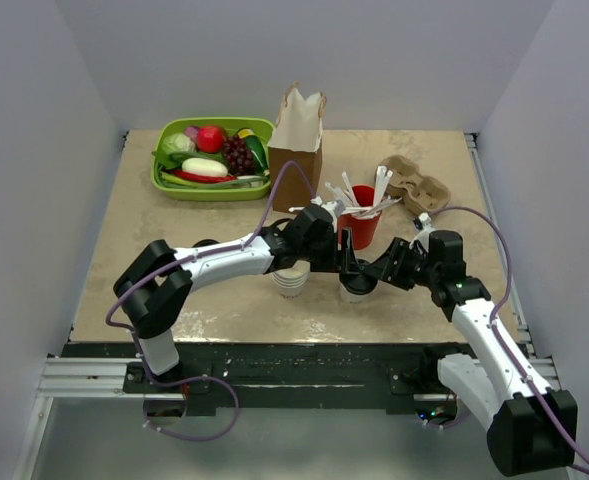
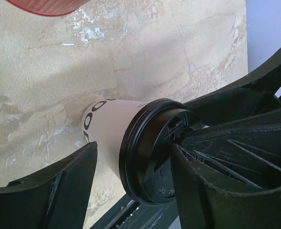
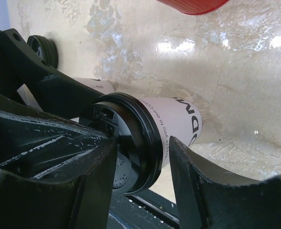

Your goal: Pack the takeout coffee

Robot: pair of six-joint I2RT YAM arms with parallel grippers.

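The takeout coffee [image 1: 357, 289], a white paper cup with a black sip lid, stands upright on the table just in front of the red cup. My left gripper [image 1: 346, 262] comes at it from the left and my right gripper [image 1: 373, 270] from the right. Both sit over its lid. In the left wrist view the cup [image 2: 109, 126] is between the wide-apart jaws of the left gripper [image 2: 133, 152], with one finger [image 2: 212, 186] lying across the lid top. In the right wrist view the right gripper [image 3: 144, 143] straddles the lid [image 3: 138, 143] the same way. Neither gripper clamps the cup.
A stack of lidless white cups [image 1: 291, 280] stands just left of the coffee. A red cup of utensils [image 1: 362, 228], a brown paper bag [image 1: 296, 150], a green produce basket [image 1: 214, 193] and a cardboard cup carrier [image 1: 417, 185] stand behind. A loose black lid [image 3: 42, 47] lies nearby.
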